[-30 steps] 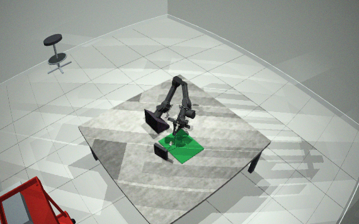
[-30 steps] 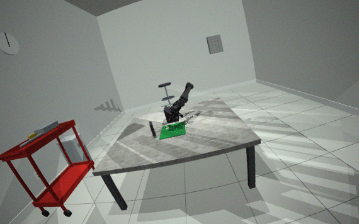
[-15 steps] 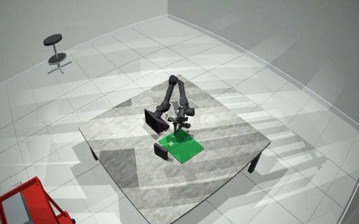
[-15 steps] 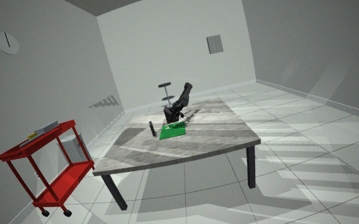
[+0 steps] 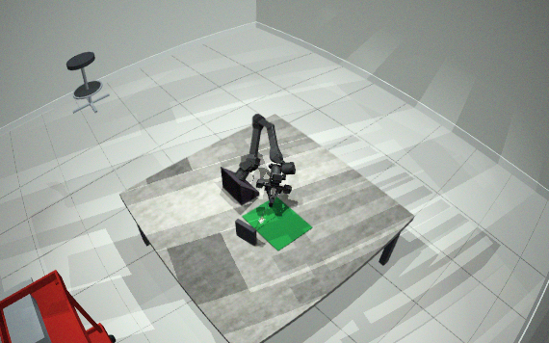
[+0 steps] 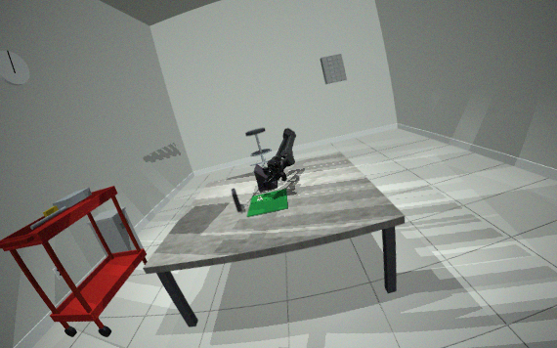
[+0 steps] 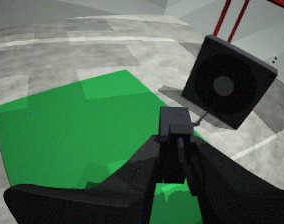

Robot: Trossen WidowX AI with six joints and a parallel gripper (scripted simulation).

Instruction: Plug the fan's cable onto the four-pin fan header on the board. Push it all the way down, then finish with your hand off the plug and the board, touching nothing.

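Note:
The green board point(image 5: 285, 231) point(image 6: 269, 204) point(image 7: 73, 129) lies flat on the table. The black square fan point(image 5: 246, 231) point(image 6: 236, 199) point(image 7: 225, 84) stands upright just off the board's edge. My gripper point(image 5: 271, 202) point(image 6: 270, 185) point(image 7: 174, 141) is shut on the fan's dark plug point(image 7: 174, 123) and holds it over the board's edge on the fan's side. A thin cable point(image 7: 201, 117) runs from the plug to the fan. A small pale part that may be the header point(image 6: 260, 197) shows on the board in the exterior view. In the wrist view the header is hidden.
A dark slanted box point(image 5: 236, 186) stands on the table point(image 5: 336, 193) point(image 6: 331, 205) by the arm's base. A red cart point(image 5: 33, 313) point(image 6: 67, 230) point(image 7: 245, 2) stands on the floor off the table's corner. A stool point(image 5: 84, 79) point(image 6: 258, 142) stands far off.

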